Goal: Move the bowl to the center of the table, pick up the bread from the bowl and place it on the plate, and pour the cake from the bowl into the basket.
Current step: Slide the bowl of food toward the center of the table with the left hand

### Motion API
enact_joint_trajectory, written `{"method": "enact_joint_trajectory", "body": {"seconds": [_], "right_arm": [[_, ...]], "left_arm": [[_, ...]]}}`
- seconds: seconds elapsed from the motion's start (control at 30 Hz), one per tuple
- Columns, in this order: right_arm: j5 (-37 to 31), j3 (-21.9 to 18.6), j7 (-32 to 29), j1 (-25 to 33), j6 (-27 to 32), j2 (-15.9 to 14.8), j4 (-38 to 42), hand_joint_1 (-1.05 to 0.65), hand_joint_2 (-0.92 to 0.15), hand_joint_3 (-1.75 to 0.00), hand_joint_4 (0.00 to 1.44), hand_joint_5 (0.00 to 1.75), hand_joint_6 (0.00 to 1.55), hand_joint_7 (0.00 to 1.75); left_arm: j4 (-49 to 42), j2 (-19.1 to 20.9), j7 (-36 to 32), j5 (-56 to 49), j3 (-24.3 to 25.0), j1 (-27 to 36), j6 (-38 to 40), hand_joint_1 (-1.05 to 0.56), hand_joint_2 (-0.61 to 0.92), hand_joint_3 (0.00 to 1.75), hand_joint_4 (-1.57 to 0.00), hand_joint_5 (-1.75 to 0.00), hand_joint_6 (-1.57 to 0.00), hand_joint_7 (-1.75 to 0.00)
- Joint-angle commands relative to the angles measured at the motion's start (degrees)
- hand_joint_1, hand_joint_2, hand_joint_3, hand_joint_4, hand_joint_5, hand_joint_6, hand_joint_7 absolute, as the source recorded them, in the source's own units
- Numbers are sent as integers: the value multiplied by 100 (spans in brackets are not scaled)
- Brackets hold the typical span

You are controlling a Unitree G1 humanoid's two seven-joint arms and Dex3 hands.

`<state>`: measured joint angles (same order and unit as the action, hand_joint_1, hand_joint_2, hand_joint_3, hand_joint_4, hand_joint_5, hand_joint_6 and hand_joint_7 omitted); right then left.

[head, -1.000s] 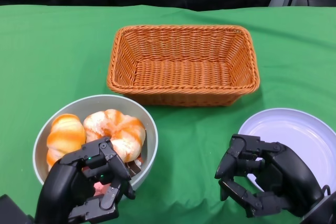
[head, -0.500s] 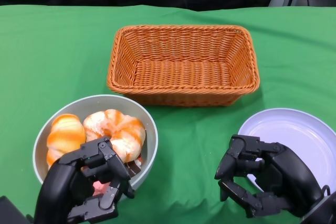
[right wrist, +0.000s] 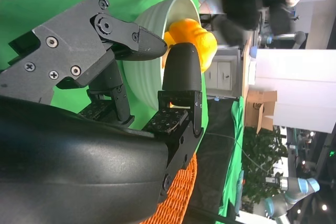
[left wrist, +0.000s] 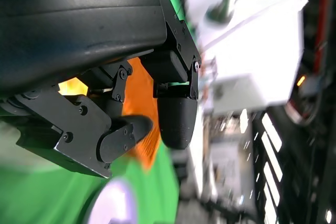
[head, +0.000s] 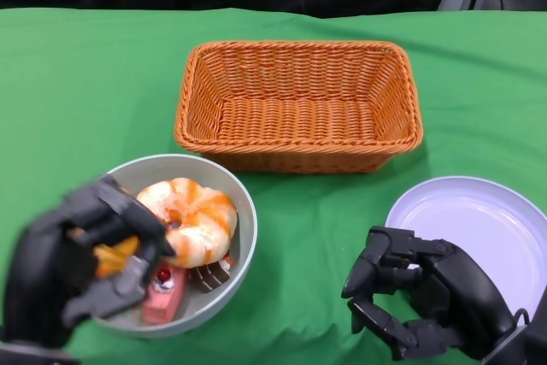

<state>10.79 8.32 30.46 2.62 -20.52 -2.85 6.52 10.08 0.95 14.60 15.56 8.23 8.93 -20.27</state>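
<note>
A grey bowl (head: pixel 246 230) sits at the near left of the green table. It holds a round orange-and-white bread (head: pixel 192 215), a pink cake (head: pixel 162 290) and a chocolate cake (head: pixel 209 273). My left hand (head: pixel 73 267), blurred by motion, hovers over the bowl's left side and covers most of a second bread (head: pixel 115 258). In the left wrist view its fingers (left wrist: pixel 176 119) are apart with nothing between them. My right hand (head: pixel 419 301) rests half-curled and empty at the near edge of the white plate (head: pixel 479 220). The right wrist view shows the bowl (right wrist: pixel 181 6) and a bread (right wrist: pixel 194 38) beyond its fingers (right wrist: pixel 181 69).
An empty orange wicker basket (head: pixel 299 104) stands at the middle back, just beyond the bowl. Bare green cloth lies between the bowl and the plate. A dark backdrop runs along the table's far edge.
My left hand has swung up and to the left from the bowl's near rim to over the left bread, uncovering the cakes. The right hand shifted slightly left.
</note>
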Motion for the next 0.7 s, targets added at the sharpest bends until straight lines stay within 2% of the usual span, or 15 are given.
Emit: {"method": "enact_joint_trajectory", "body": {"seconds": [0.03,0.23,0.37,0.43,0.5,0.57,0.67,0.7], "right_arm": [[36,4,11,-42,-100,11,107,-15,-51,-94,73,156,71,127],[22,13,-28,-31,-69,41,93,-15,-51,-93,73,155,72,124],[95,-13,64,-92,-136,40,190,-14,-51,-94,73,155,71,125],[108,-23,86,-108,-149,42,218,-14,-51,-94,72,156,71,125],[92,-26,54,-95,-132,53,202,-14,-50,-95,73,156,71,126],[81,-26,35,-81,-139,59,188,-14,-50,-95,73,156,72,126],[62,-21,30,-71,-140,32,165,-14,-50,-96,73,156,71,126],[46,-20,21,-66,-138,20,155,-14,-50,-96,73,155,71,126]], "left_arm": [[235,126,-270,146,388,-188,-49,-18,91,34,-71,-105,-82,-68],[533,339,-590,164,860,-299,191,-24,92,13,-70,-82,-86,-29],[211,514,-838,-73,1152,-455,355,-40,92,6,-64,-42,-82,-5],[-34,633,-909,-145,1244,-516,548,-43,92,4,-60,-32,-77,-2],[-332,796,-908,-196,1306,-556,827,-46,92,6,-49,-22,-62,0],[-602,912,-854,-240,1308,-575,1019,-46,92,9,-41,-16,-50,0],[-909,1048,-810,-370,1261,-594,1131,-46,92,11,-38,-13,-44,0],[-1106,1131,-778,-467,1227,-605,1177,-47,92,16,-32,-9,-38,0]]}}
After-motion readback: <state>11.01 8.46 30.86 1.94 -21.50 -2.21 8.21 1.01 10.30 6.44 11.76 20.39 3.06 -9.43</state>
